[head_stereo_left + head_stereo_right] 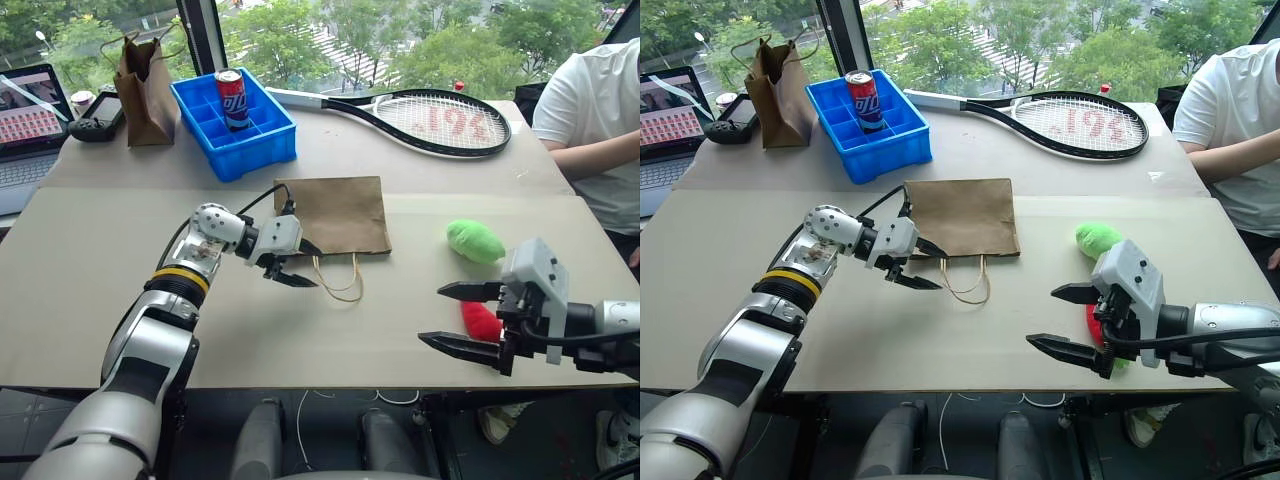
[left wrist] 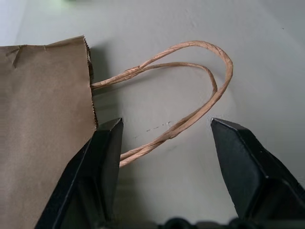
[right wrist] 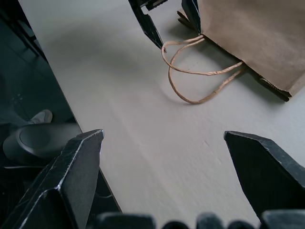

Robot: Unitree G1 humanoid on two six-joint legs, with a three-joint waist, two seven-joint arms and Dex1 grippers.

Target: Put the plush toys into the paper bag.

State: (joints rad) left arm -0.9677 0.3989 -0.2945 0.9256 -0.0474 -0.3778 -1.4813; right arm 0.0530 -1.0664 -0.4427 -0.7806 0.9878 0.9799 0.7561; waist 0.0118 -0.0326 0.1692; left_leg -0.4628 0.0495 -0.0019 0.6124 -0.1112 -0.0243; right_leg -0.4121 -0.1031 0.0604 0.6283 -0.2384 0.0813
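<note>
A wide, flat, light-brown kraft paper bag (image 1: 342,214) lies on its side in the middle of a pale tabletop (image 1: 90,290), its mouth turned toward the robot and its two thin beige twine loop handles (image 1: 343,281) spilling out onto the table. Lying folded like this, the bag cannot take anything until its mouth is lifted.

The robot's left gripper (image 1: 287,271), two black fingers on a silver wrist, sits low at the bag's near left corner. Its fingers are parted, with one strand of twine running between them and one finger right against the paper edge. It grips nothing yet. The placement suggests it means to catch the handle or the lip and raise the bag open.

The right gripper (image 1: 468,319) hovers well apart from the bag, above the table's near right edge, its fingers spread wide and empty. It seems to be moving slowly toward the bag to help open it.

Just behind it lies an elongated red plush toy (image 1: 481,321), partly hidden by the gripper, so I cannot say whether anything touches it. A rounded bright green plush toy (image 1: 475,241) rests a little farther back. Both toys are on the table to the right of the bag, outside it.

At the far side stand a blue plastic compartment tray (image 1: 262,138) holding a red drink can (image 1: 232,98), a narrower dark brown paper bag (image 1: 146,92), and a black tennis racket (image 1: 425,118). A person in a white shirt (image 1: 590,110) sits at the right.
</note>
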